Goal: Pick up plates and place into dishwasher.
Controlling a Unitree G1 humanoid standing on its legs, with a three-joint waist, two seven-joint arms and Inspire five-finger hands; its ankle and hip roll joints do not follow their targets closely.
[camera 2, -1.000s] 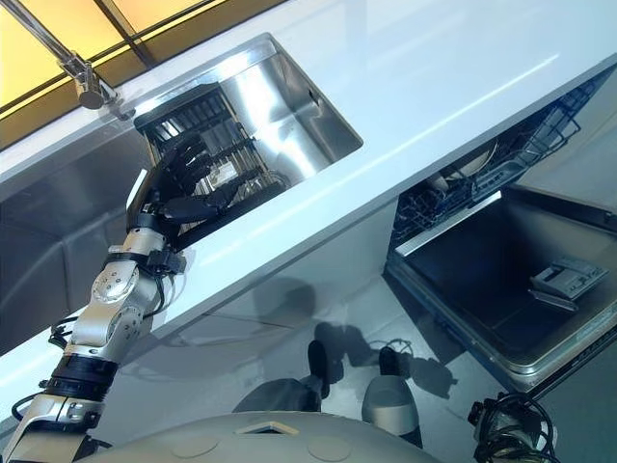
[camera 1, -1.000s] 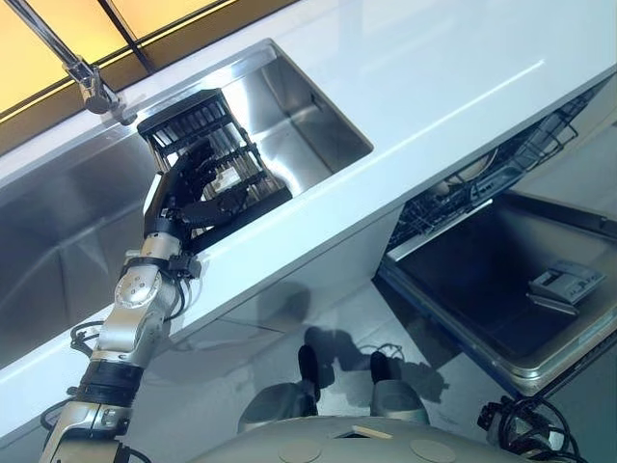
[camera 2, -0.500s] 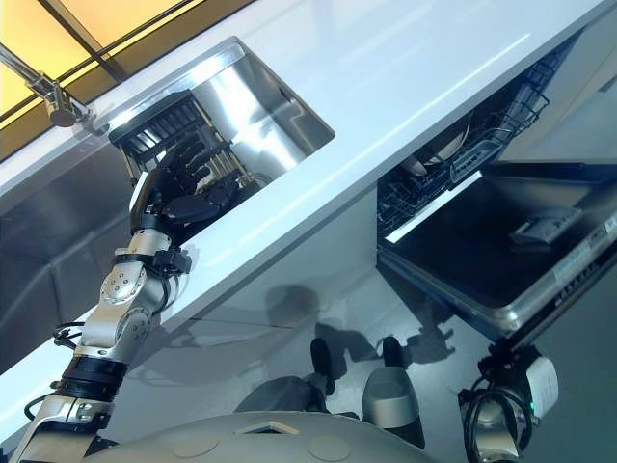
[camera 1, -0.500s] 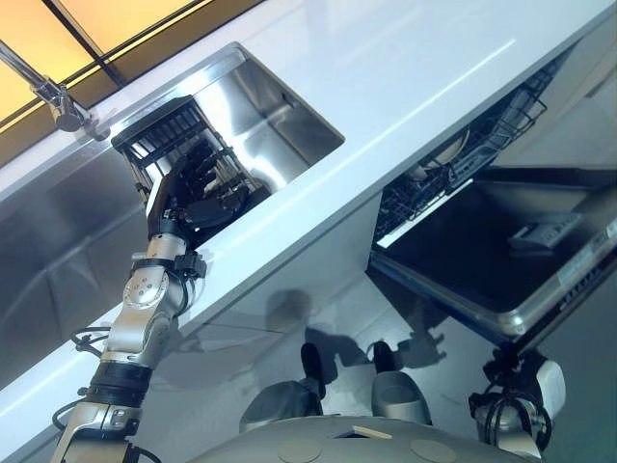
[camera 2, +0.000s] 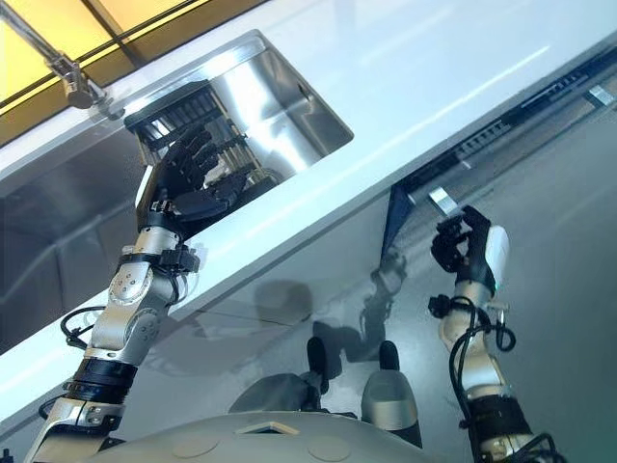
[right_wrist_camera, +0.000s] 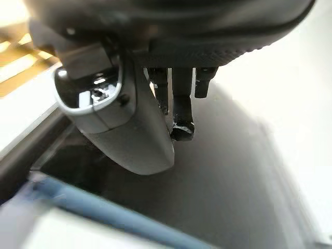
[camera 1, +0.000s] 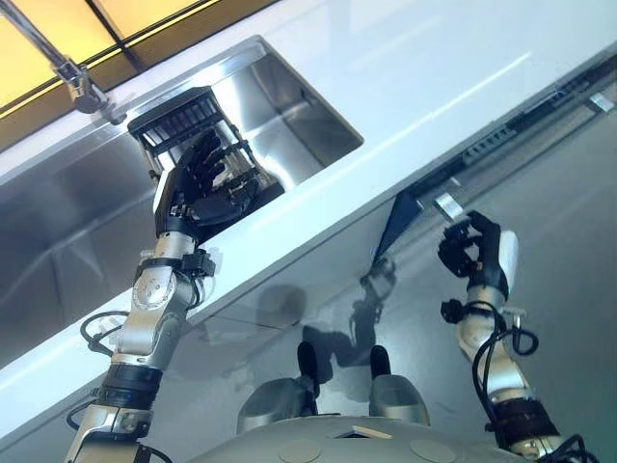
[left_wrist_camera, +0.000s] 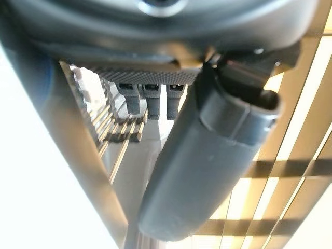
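Now the dishwasher door [camera 1: 540,154], seen lying open a second ago, is found nearly closed under the white counter [camera 1: 434,68], and the right hand [camera 1: 474,253] has been raised before it with fingers curled on nothing. At far left, the left hand [camera 1: 204,183] is spread with relaxed fingers against the black dish rack [camera 1: 178,121] in the steel sink [camera 1: 289,106]; plates cannot be made out there.

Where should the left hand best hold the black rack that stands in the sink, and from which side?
Probably by a top rim bar of the black rack, coming from above on the counter side, where the left hand is. The open bars leave gaps for fingers; the sink walls hem its far sides.
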